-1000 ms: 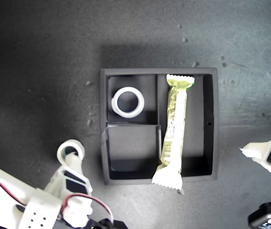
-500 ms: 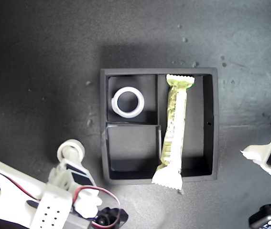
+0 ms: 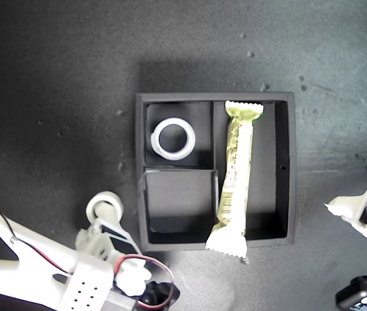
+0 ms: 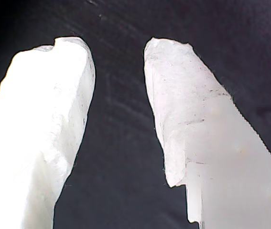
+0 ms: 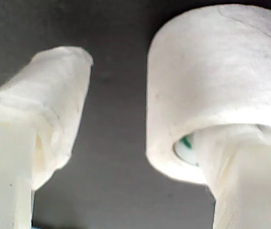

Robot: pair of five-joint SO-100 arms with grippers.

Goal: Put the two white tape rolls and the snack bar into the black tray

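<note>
Spreading its two white fingers wide, my first gripper (image 4: 118, 52) is hovering over the dark mat (image 3: 54, 78) with nothing between them. In the exterior view it is sitting at about 4 o'clock, well apart from the black tray (image 3: 290, 168). My second gripper (image 5: 118, 81) is also standing parted. One finger is poking through the hole of the green-edged tape roll (image 5: 211, 71), and the other finger is staying clear of the roll's outer wall with a strip of mat showing between them. In the exterior view this roll is riding at the arm's tip at about 7 o'clock, just beside the tray's outer wall and outside it.

The tray is lying near the middle of the exterior view. The plain tape roll (image 3: 173, 138) is lying flat in its small compartment toward 11 o'clock, close to that compartment's outer wall. The snack bar (image 3: 236, 175) is lying lengthwise in the long compartment, running from 12 toward 6 o'clock. Its lower crimped end is overhanging the tray's wall at 6 o'clock and sticking out above the mat.

A red wire (image 3: 145, 275) is looping off the second arm just below the tray's 7 o'clock corner. Pale specks (image 3: 264, 86) are dotting the mat beyond the tray's 12 o'clock wall.
</note>
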